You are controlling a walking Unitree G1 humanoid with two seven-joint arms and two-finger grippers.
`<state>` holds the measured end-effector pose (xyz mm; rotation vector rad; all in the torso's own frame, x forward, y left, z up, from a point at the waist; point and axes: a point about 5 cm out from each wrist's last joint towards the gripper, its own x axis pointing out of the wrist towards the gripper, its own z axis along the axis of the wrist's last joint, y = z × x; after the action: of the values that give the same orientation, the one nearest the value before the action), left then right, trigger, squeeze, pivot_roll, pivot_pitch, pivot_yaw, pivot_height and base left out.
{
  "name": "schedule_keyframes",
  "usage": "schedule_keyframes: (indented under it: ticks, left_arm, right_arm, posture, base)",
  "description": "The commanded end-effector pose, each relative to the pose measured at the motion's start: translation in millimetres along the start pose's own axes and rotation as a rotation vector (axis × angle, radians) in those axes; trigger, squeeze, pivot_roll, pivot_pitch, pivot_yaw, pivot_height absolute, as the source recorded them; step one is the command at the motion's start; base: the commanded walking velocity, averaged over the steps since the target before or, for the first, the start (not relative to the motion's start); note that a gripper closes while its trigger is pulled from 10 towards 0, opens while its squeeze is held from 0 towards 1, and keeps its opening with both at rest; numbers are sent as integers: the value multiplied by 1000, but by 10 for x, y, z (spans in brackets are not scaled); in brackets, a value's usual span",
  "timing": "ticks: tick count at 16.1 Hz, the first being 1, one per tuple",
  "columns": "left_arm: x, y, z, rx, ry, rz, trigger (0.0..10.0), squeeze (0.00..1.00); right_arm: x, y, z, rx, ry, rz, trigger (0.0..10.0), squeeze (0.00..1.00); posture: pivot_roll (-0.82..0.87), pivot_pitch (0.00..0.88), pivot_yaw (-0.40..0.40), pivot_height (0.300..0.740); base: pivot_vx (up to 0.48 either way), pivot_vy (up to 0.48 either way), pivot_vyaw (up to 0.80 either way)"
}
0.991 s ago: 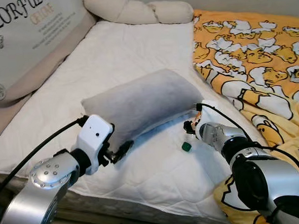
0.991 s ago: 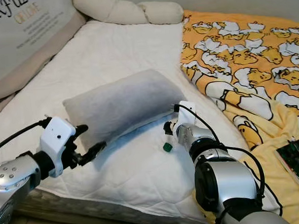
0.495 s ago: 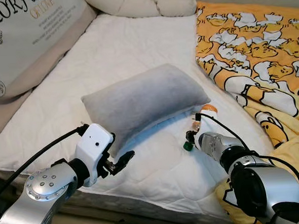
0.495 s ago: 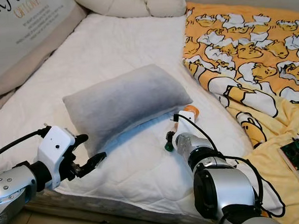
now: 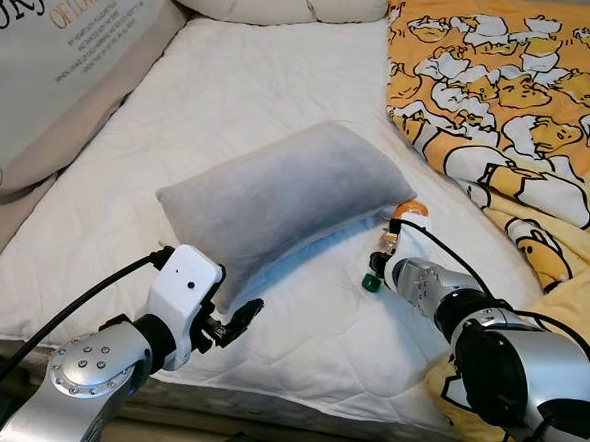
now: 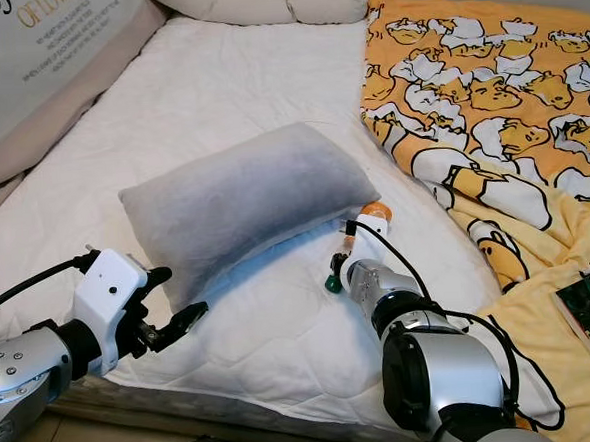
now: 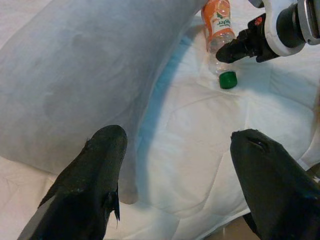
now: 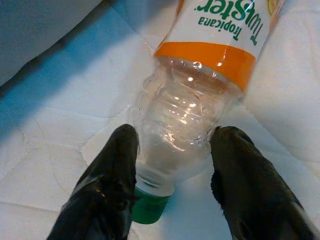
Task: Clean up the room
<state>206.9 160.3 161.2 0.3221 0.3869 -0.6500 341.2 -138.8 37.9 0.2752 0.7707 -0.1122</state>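
Empty plastic bottle (image 8: 187, 105) lies on the white mattress (image 5: 267, 82) beside the grey pillow (image 5: 284, 197), straddled by the right gripper (image 8: 175, 170), fingers apart. Left gripper (image 7: 175, 190) held wide open, empty, near the pillow's corner. Yellow duck blanket (image 5: 508, 98) spread alongside.

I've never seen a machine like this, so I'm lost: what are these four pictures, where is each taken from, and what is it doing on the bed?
It is a walking household robot with two silver arms, tidying a room. Two pictures come from cameras in its head, looking down at a bed with a white quilted mattress. The other two come from cameras on its wrists, looking along each claw's black fingers. On the bed lie a grey rectangular pillow, a yellow cartoon-print blanket and an empty clear plastic bottle with an orange label and green cap. The right claw straddles the bottle's neck, not yet squeezing it. The left claw hovers open near the pillow.
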Motion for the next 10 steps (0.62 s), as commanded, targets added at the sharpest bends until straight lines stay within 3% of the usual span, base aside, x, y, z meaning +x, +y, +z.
schedule_keyframes:
  ticks: [1, 6, 10]
  left_arm:
    - [-12, -9, 26, 1, -12, 5, 10000, 0]
    - [104, 24, 39, -19, -44, 18, 10000, 0]
    - [231, 47, 52, -45, -79, 31, 10000, 0]
  right_arm:
    - [13, -69, -118, 31, 30, -12, 0, 0]
    - [14, -124, -104, 123, 13, 7, 0, 0]
    - [9, -192, -56, 169, -20, 41, 0, 0]
  posture:
    - [245, 94, -2, 740]
    - [190, 9, -2, 740]
    - [132, 0, 17, 740]
  base:
    - [0, 0, 0]
    - [0, 0, 0]
    - [0, 0, 0]
